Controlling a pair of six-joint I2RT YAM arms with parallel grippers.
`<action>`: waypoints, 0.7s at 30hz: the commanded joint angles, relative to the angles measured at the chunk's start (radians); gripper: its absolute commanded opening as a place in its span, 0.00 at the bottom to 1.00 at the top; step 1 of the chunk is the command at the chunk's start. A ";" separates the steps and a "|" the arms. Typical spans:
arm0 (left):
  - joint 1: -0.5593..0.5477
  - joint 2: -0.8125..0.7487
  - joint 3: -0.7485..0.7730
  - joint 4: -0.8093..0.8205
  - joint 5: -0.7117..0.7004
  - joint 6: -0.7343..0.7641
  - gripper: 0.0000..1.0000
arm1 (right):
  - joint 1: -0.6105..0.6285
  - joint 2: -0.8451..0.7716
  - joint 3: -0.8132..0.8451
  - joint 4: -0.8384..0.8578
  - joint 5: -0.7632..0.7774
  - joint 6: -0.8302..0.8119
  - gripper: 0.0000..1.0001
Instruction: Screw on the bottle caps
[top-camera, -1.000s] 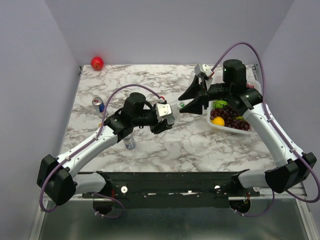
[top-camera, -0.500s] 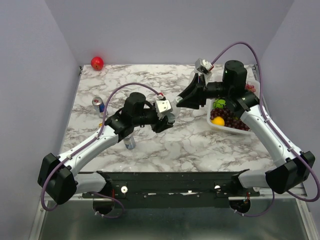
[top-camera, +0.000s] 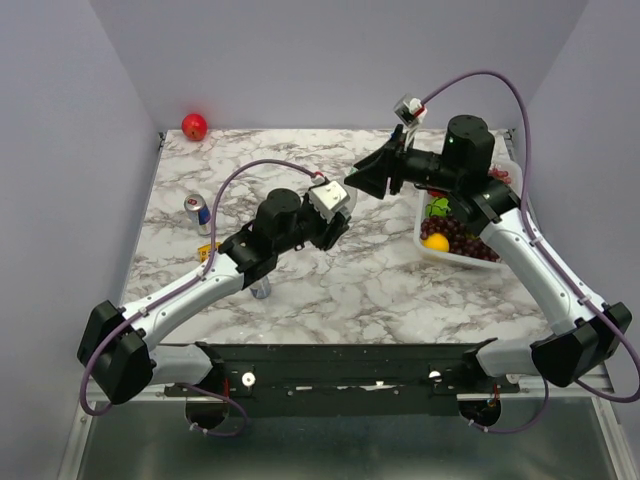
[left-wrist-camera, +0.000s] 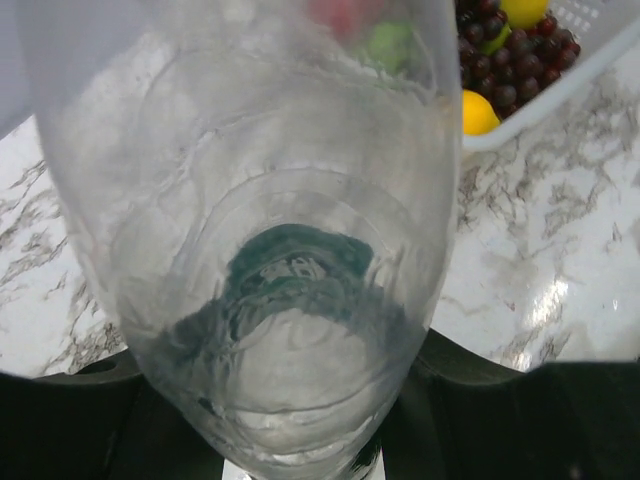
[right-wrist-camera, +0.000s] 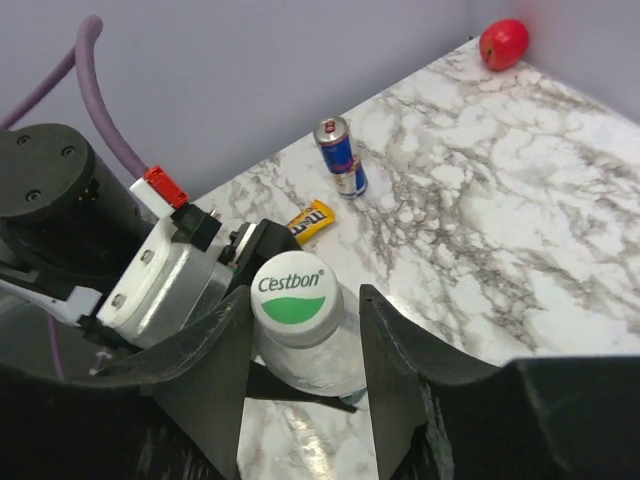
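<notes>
Above mid-table, left gripper (top-camera: 338, 202) is clamped tight on the clear bottle (left-wrist-camera: 270, 250) and holds it off the marble, neck pointing at my right gripper (right-wrist-camera: 305, 298). White cap (right-wrist-camera: 290, 290) with the green mark sits on the bottle's neck. Right jaws straddle that cap, partly apart: one finger (right-wrist-camera: 215, 370) is at the cap's edge and there's a sliver of gap on the other side, so no firm grip. Fruit basket (left-wrist-camera: 570, 82) sits under my right arm. Drink can (right-wrist-camera: 338, 150) stands well off to the left.
</notes>
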 joint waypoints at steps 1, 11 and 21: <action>0.029 -0.049 -0.018 -0.082 0.201 0.068 0.00 | -0.062 -0.043 0.018 0.045 -0.140 -0.098 0.63; 0.117 -0.067 -0.015 -0.159 0.520 0.129 0.00 | -0.092 -0.028 -0.016 0.105 -0.451 -0.097 0.72; 0.117 -0.054 0.009 -0.144 0.537 0.126 0.00 | -0.074 0.008 -0.016 0.137 -0.526 -0.080 0.73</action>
